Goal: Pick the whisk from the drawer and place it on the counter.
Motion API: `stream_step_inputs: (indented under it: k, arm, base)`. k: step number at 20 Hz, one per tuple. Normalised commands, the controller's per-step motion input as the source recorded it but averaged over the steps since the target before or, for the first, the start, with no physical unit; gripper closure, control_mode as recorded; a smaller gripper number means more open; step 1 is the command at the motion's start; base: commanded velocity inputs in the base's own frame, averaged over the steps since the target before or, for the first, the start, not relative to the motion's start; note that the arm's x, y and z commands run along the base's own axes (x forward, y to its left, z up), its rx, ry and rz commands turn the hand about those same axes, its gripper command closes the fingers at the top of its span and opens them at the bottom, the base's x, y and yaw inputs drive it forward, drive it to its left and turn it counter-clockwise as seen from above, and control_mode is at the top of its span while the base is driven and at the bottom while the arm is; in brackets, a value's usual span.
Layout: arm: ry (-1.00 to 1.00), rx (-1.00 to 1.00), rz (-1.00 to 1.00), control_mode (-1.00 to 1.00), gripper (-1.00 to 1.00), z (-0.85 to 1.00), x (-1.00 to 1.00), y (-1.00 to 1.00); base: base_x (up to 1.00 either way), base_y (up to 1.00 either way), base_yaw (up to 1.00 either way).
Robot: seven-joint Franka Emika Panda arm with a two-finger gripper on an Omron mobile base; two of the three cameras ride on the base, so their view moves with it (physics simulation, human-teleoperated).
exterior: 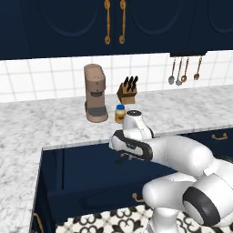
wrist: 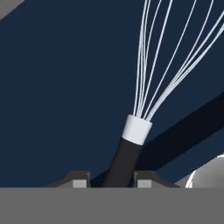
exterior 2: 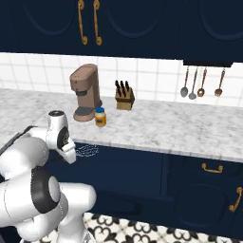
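The whisk (wrist: 131, 144) has a black handle, a white collar and silver wires that fan toward the top of the hand view. My gripper (wrist: 111, 180) stands astride the handle with its fingertips (wrist: 81, 181) close on both sides. A thin gap still shows on the left, so it is open. In the right base view the wire head (exterior 2: 88, 150) pokes out past my hand, inside the pulled-out navy drawer (exterior: 104, 195). The left base view has my gripper (exterior: 122, 159) reaching down into the drawer. The marble counter (exterior: 182, 113) runs behind it.
A brown coffee machine (exterior: 95, 93), a small yellow jar (exterior: 120, 113) and a knife block (exterior: 127, 90) stand on the counter behind the drawer. Copper spoons (exterior: 184, 70) hang on the tiled wall. Narrower navy drawers (exterior 2: 211, 167) lie to the right.
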Motion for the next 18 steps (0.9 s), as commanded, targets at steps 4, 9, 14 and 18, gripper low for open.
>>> stream_step_inputs:
  k: [4, 9, 14, 18]
  arm:
    - [0.00, 0.00, -0.23, -1.00, 1.00, 0.90, 0.52, -0.39]
    - [0.00, 0.01, -0.13, -1.00, 1.00, 0.86, 0.82, -0.61]
    - [0.03, 0.00, -0.02, -1.00, 1.00, 0.38, 0.87, -0.71]
    - [0.02, 0.00, 0.00, -1.00, 1.00, -0.11, 0.72, -0.67]
  base:
    - [0.00, 0.00, 0.00]
    - [0.00, 0.00, 0.00]
    - [0.00, 0.00, 0.00]
    - [0.00, 0.00, 0.00]
